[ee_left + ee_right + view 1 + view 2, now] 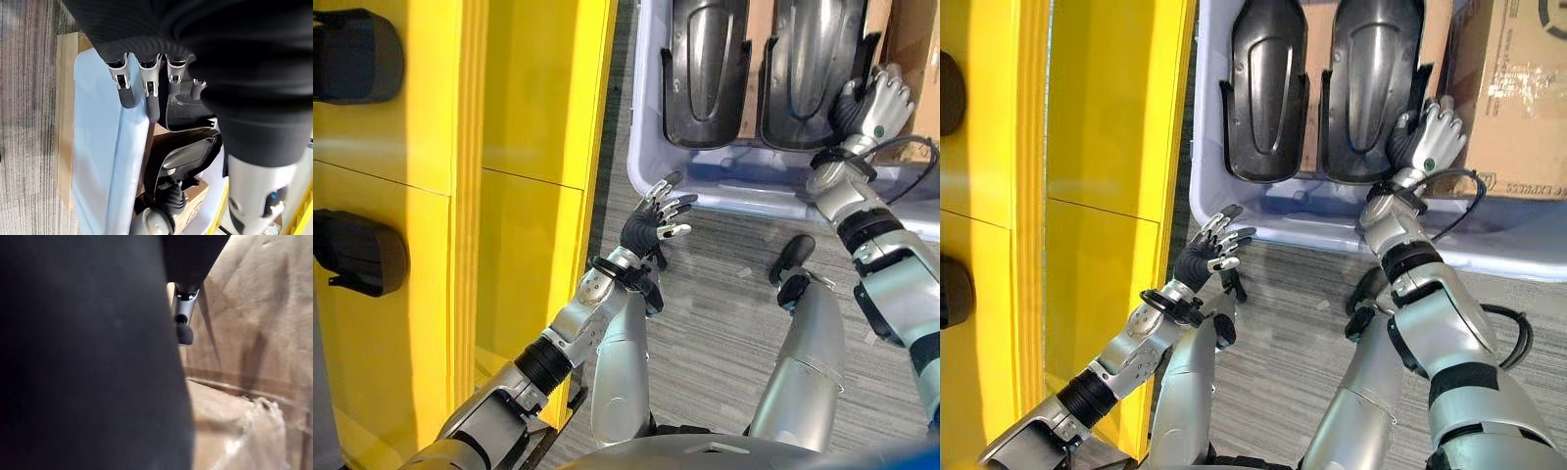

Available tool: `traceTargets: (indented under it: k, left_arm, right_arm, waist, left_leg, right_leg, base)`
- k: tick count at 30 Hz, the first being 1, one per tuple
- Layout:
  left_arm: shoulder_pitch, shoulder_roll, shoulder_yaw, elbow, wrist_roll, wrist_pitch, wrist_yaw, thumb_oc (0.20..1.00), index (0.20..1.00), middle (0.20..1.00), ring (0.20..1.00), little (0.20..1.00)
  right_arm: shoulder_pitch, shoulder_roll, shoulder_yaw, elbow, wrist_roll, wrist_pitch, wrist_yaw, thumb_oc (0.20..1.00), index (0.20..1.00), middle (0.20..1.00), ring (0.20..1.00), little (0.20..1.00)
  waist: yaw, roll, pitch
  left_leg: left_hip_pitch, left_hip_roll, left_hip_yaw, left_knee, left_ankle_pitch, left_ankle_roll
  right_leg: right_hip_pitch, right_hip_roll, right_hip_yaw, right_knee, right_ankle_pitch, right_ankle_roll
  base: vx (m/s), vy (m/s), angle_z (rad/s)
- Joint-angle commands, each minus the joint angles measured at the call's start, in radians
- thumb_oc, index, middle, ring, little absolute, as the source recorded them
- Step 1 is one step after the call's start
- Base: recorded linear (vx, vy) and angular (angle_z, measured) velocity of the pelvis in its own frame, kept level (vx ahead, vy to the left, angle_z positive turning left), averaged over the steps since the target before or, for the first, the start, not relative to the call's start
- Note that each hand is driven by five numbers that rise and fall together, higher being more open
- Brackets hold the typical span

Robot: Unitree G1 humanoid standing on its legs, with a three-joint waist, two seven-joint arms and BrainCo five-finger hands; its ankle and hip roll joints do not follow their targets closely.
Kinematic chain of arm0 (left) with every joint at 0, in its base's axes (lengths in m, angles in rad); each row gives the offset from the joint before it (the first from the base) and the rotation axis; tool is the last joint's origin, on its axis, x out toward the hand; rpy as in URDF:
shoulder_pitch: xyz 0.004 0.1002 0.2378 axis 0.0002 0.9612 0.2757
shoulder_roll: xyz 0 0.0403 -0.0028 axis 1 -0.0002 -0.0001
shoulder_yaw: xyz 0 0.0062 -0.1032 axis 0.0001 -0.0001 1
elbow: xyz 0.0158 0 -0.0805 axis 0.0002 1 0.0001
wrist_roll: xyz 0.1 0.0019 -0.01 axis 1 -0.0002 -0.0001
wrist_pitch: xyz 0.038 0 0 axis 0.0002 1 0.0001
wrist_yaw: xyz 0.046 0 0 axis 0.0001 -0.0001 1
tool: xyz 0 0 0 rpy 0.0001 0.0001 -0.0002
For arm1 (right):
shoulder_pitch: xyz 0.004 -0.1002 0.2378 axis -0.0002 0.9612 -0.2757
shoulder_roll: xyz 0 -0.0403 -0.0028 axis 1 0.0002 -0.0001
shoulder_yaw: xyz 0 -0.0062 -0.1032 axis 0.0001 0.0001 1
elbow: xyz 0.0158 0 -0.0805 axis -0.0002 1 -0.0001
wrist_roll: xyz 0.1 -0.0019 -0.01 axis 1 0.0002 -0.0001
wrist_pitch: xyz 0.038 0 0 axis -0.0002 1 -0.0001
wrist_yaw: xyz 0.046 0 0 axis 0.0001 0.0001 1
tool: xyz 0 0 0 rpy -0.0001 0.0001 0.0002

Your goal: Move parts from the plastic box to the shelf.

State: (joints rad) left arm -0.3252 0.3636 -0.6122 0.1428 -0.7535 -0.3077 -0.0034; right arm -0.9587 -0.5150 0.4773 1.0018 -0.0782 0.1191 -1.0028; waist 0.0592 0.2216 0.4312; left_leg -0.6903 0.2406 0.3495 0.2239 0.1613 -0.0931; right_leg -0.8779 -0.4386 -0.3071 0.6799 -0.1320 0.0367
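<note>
A pale plastic box [744,196] stands on a cardboard box at the upper right. Two dark moulded parts lie flat in it: the left part [705,69] and the right part [813,69]. My right hand [876,108] is inside the box at the right part's outer edge, with thumb and fingers curled round its side flange. One of its fingers [183,318] shows beside the dark part in the right wrist view. My left hand [651,225] hovers open just outside the box's near left corner, holding nothing. Its straight fingers [127,88] point at the box wall [98,147].
The yellow shelf [529,117] fills the left side, with an upper dark part [357,54] and a lower one [362,255] on its levels. Another cardboard box [1513,88] lies inside the plastic box. Grey carpet [724,294] lies between shelf and box.
</note>
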Motion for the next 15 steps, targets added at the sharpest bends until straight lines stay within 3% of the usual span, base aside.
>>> traceTargets:
  k: [1,4,9,10,15]
  left_arm:
    - [0.004,0.012,0.047,-0.099,0.021,-0.026,-0.035,1.000,1.000,1.000,1.000,1.000]
    - [0.032,0.032,0.072,-0.122,0.005,-0.021,-0.043,1.000,1.000,1.000,1.000,1.000]
    - [0.096,0.074,0.129,-0.174,0.008,0.020,-0.059,1.000,1.000,1.000,1.000,1.000]
    - [0.105,0.074,0.138,-0.177,0.017,0.043,-0.048,1.000,1.000,1.000,1.000,1.000]
    - [0.130,0.073,0.149,-0.164,0.043,0.036,-0.030,1.000,1.000,1.000,1.000,1.000]
  right_arm:
    - [0.175,0.087,-0.026,0.018,0.072,-0.090,-0.088,0.200,0.200,0.200,0.200,0.200]
    - [0.217,0.061,-0.064,-0.061,-0.007,-0.144,-0.142,0.200,0.200,0.200,0.200,0.200]
    - [0.310,0.000,-0.166,-0.314,-0.067,-0.221,-0.193,0.200,0.200,0.200,0.200,0.200]
    - [0.334,0.000,-0.189,-0.378,-0.092,-0.219,-0.193,0.200,0.200,0.200,0.200,0.200]
    - [0.411,-0.006,-0.216,-0.518,-0.104,-0.188,-0.162,0.200,0.200,0.200,0.200,0.200]
  waist:
    - [-0.025,0.051,0.089]
    - [-0.046,0.033,0.089]
    - [-0.095,-0.034,0.089]
    - [-0.107,-0.045,0.089]
    - [-0.134,-0.075,0.089]
  left_leg:
    - [0.021,-0.043,0.058,0.030,-0.152,0.008]
    - [0.111,-0.048,0.064,0.000,-0.154,0.014]
    - [0.329,-0.040,0.060,-0.015,-0.191,0.020]
    - [0.386,-0.042,0.060,-0.026,-0.197,0.022]
    - [0.494,-0.040,0.062,-0.033,-0.208,0.028]
  right_leg:
    - [0.053,0.098,0.031,-0.018,-0.077,0.030]
    - [0.135,0.112,0.031,-0.073,-0.062,0.039]
    - [0.351,0.142,0.045,-0.171,-0.042,0.052]
    - [0.408,0.154,0.049,-0.189,-0.047,0.050]
    - [0.524,0.167,0.047,-0.212,-0.057,0.034]
  base:
    - [0.01,0.042,-0.09]
    - [0.01,0.028,-0.08]
    - [0.10,-0.006,-0.24]
    - [0.15,0.047,-0.41]
    - [0.11,0.037,-0.18]
